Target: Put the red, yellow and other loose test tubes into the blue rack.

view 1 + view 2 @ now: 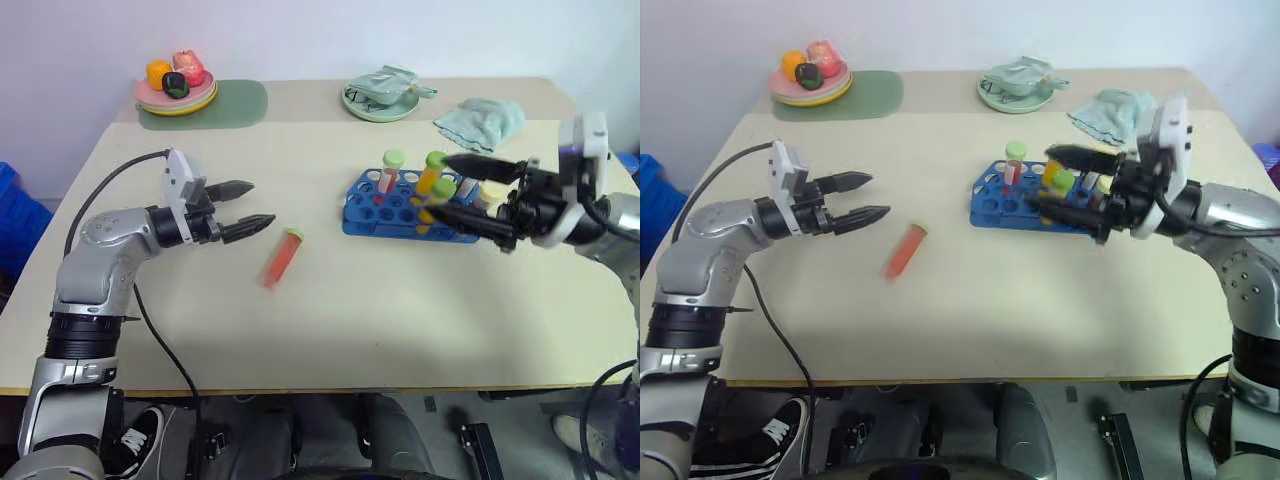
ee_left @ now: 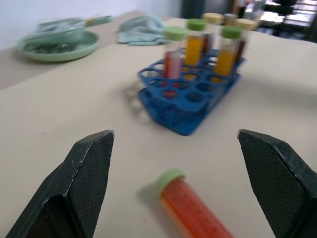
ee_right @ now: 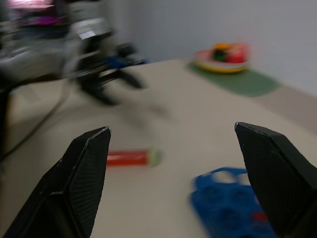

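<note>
The red tube (image 1: 282, 257) lies on the table (image 1: 330, 330) at centre frame, beside the left gripper (image 1: 245, 208), whose jaws are open and empty. At the right, the right gripper (image 1: 462, 192) hangs open over the blue rack (image 1: 372, 212).

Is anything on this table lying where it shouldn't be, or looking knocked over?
Yes: one red tube with a light green cap lies flat on the table, apart from the blue rack, where the other tubes stand upright. It lies just in front of the open left gripper. Nothing looks spilled or broken.
</note>
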Motion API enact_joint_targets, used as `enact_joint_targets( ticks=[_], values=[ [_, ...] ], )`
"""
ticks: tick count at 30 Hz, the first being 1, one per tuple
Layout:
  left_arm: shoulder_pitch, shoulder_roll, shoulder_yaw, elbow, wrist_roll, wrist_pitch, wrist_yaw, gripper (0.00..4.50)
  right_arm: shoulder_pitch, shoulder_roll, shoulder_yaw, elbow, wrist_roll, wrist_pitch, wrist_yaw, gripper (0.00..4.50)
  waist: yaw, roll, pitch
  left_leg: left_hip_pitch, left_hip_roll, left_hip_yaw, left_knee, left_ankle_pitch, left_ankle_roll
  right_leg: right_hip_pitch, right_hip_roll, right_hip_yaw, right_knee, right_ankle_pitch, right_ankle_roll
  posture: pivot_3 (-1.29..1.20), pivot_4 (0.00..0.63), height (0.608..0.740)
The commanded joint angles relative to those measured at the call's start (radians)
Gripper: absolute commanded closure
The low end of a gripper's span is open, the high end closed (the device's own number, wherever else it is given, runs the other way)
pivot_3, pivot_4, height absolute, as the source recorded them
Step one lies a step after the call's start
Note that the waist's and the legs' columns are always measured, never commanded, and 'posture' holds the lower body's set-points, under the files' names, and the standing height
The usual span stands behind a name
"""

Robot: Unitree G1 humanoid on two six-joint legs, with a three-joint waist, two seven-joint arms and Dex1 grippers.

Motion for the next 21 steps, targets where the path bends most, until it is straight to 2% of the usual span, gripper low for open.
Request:
enact_joint_targets(
  ticks=[1,4,7,9,12,15,17,21],
  values=[
    [-0.025,0.026,0.043,-0.074,0.015,0.051,0.086,0.38,-0.023,-0.018,0.019,0.003,-0.006,-0.038,0.086,0.43,0.002,0.0,0.0,0.0,0.0,0.0,0.0,0.0,0.0,0.0,0.0,0.0,0.0,0.0,0.0,0.0,0.15,0.74],
    [-0.02,0.066,0.03,-0.094,0.019,0.157,0.125,0.38,-0.036,0.004,0.063,0.023,-0.035,-0.063,0.107,0.2,0.003,0.0,0.0,0.0,0.0,0.0,0.0,0.0,0.0,0.0,0.0,0.0,0.0,0.0,0.0,0.0,0.15,0.74],
    [-0.061,0.105,0.001,-0.132,-0.006,0.427,0.209,0.38,-0.012,0.031,0.078,0.002,-0.067,-0.101,0.096,0.2,0.005,0.0,0.0,0.0,0.0,0.0,0.0,0.0,0.0,-0.001,-0.001,0.0,0.0,0.0,0.0,0.0,0.15,0.74],
    [-0.128,0.077,0.039,-0.117,-0.093,0.634,0.253,0.38,-0.005,0.047,0.09,-0.014,-0.081,-0.116,0.089,0.2,0.013,-0.001,0.0,-0.001,-0.001,-0.001,0.001,0.0,-0.001,-0.001,-0.001,0.0,0.001,0.0,0.0,0.0,0.15,0.74],
    [-0.254,0.032,0.038,-0.081,-0.082,0.85,0.365,0.38,-0.01,0.071,0.098,-0.023,-0.092,-0.125,0.067,0.2,0.027,-0.002,0.001,-0.002,-0.002,-0.002,0.003,0.0,0.0,-0.001,-0.001,0.0,0.001,0.0,0.0,0.0,0.15,0.74],
    [-0.375,-0.011,0.031,-0.037,-0.095,1.03,0.408,0.38,-0.01,0.089,0.096,-0.035,-0.092,-0.119,0.037,0.2,0.027,-0.003,0.001,-0.002,-0.002,-0.002,0.003,0.0,-0.001,-0.001,-0.001,0.0,0.002,0.0,0.0,0.0,0.15,0.74],
    [-0.433,-0.025,-0.004,-0.023,-0.096,1.108,0.412,0.38,-0.001,0.095,0.099,-0.043,-0.105,-0.134,0.031,0.2,0.025,-0.003,0.001,-0.001,-0.003,-0.002,0.002,0.001,-0.001,-0.001,-0.001,0.0,0.002,0.0,0.0,0.0,0.15,0.74],
    [-0.477,-0.002,-0.137,-0.01,-0.059,1.123,0.412,0.38,0.011,0.113,0.098,-0.056,-0.105,-0.136,0.003,0.2,0.019,-0.003,0.001,0.0,-0.002,-0.002,0.001,0.001,-0.003,-0.001,-0.001,0.0,0.002,0.0,0.0,0.0,0.15,0.74]
  ],
)
